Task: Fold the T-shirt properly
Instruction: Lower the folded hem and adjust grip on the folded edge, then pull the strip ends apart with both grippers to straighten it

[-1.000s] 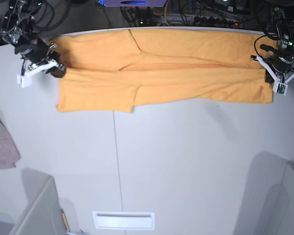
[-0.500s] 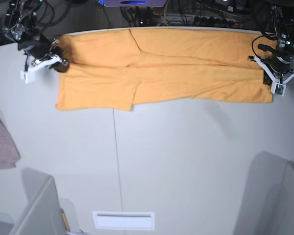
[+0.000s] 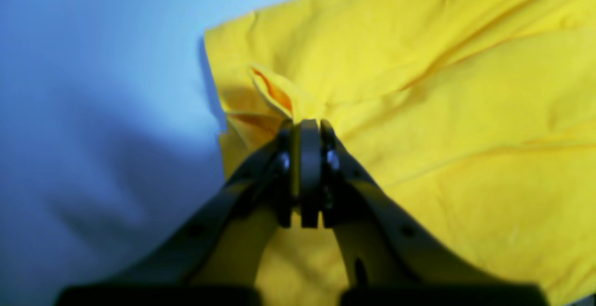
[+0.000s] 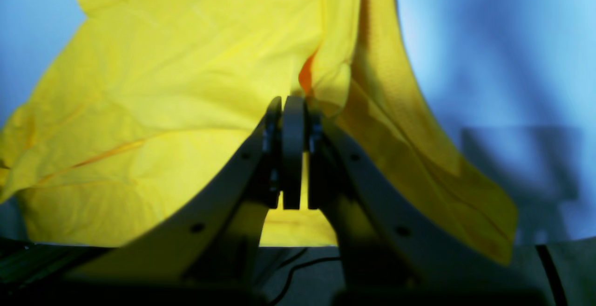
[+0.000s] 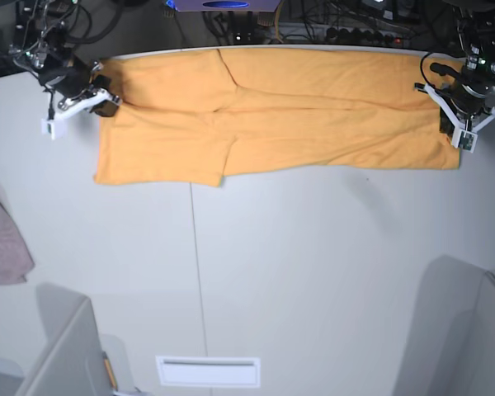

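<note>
The light-orange T-shirt (image 5: 280, 115) lies as a long folded band along the table's far edge. My right gripper (image 5: 107, 97), at the left of the base view, is shut on the shirt's left end. The right wrist view shows this gripper (image 4: 291, 103) pinching a raised fold of the cloth (image 4: 177, 87). At the shirt's right end my left gripper (image 5: 445, 115) is shut on the fabric. In the left wrist view the gripper (image 3: 305, 126) holds a puckered bit of the shirt (image 3: 442, 110) near a corner.
A mauve-pink cloth (image 5: 2, 239) lies at the table's left edge. A white slotted plate (image 5: 208, 371) sits near the front edge. Grey panels (image 5: 62, 355) stand at both front corners. Cables and equipment (image 5: 330, 25) crowd the space behind the far edge.
Both grippers have moved toward the table's far edge with the shirt's ends in them. The shirt's near edge has drawn back a little with them.
</note>
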You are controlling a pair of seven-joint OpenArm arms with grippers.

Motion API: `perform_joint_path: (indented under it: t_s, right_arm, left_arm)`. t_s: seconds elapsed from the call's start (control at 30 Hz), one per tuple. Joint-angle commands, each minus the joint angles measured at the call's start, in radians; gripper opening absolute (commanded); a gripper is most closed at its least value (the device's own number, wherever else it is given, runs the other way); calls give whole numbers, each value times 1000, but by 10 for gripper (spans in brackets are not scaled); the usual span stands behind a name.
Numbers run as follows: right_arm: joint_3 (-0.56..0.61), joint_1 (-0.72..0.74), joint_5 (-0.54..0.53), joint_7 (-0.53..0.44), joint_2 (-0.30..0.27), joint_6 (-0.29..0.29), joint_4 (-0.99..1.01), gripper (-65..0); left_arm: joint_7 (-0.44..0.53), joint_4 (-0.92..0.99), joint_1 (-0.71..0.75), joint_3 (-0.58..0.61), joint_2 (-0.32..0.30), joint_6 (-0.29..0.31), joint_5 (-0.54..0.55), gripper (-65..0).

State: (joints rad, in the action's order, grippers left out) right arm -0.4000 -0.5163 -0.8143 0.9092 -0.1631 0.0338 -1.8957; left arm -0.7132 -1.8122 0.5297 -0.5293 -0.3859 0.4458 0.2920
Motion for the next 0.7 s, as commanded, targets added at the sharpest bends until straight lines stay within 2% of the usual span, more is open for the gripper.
perform_joint_path:
  t_s: [0.0,0.3,0.33,0.37,0.43,0.5,0.6,0.67]
  right_arm:
    - [-7,0,-6,-12,-10,4,-15,-650]
    - [-7,0,-6,-11,-10,4,-15,-650]
    - [-7,0,-6,-11,-11,4,-15,-650]
    - [-7,0,-3,-11,-14,4,-15,-642]
    - [-7,-2,0,-11,-17,4,-17,-498]
    - [-7,-2,0,-11,-28,4,-20,-428]
    - [-7,0,0,-17,-46,2,-21,-431]
    - [-7,2,3,-20,-49,7,-40,-432]
  left_arm:
    - [11,-18,8,-12,-14,-5,3,-650]
    - [11,-18,2,-16,-14,-5,3,-650]
    - [11,-18,2,-18,-14,-5,3,-630]
    - [11,-19,2,-21,-14,-5,3,-569]
    - [11,-19,0,-58,-11,-5,11,-443]
    - [11,-27,-1,-99,3,-5,13,-332]
    - [11,-91,-3,-182,49,-5,14,-214]
    - [11,-139,-3,-225,89,-5,14,-174]
